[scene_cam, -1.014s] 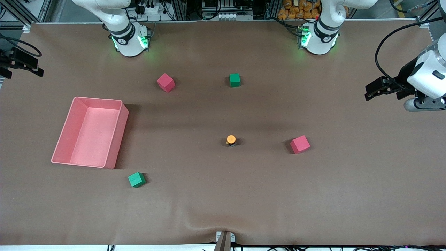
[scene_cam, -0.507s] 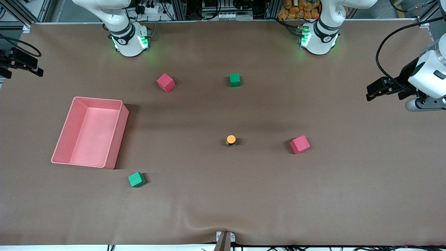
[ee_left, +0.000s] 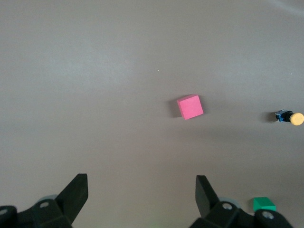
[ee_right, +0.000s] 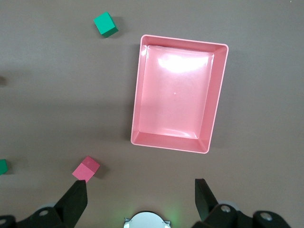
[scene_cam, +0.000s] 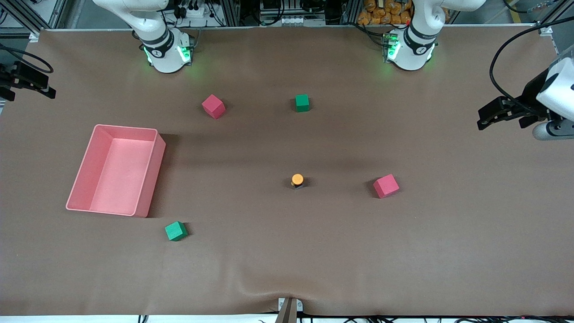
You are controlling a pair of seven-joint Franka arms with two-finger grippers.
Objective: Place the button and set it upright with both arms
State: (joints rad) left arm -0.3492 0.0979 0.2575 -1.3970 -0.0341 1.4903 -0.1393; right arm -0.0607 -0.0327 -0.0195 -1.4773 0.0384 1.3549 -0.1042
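Observation:
The button (scene_cam: 297, 180) stands near the middle of the table, its round orange cap up over its black body; the left wrist view catches it from the side (ee_left: 289, 117). My left gripper (scene_cam: 488, 117) hangs open and empty over the left arm's end of the table, far from the button, and its two fingers (ee_left: 76, 190) stand wide apart over bare cloth. My right gripper (ee_right: 141, 190) is open too, empty, high over the table between its base and the pink tray (ee_right: 175, 95). Its dark hand shows at the table's edge (scene_cam: 31, 83).
The pink tray (scene_cam: 150, 179) lies toward the right arm's end. A red cube (scene_cam: 386, 185) sits beside the button toward the left arm's end. Another red cube (scene_cam: 213, 106) and a green cube (scene_cam: 302, 102) lie nearer the bases. A second green cube (scene_cam: 176, 231) lies near the tray.
My left gripper has barely moved, rising only slightly. The button, the cubes and the right gripper have not moved.

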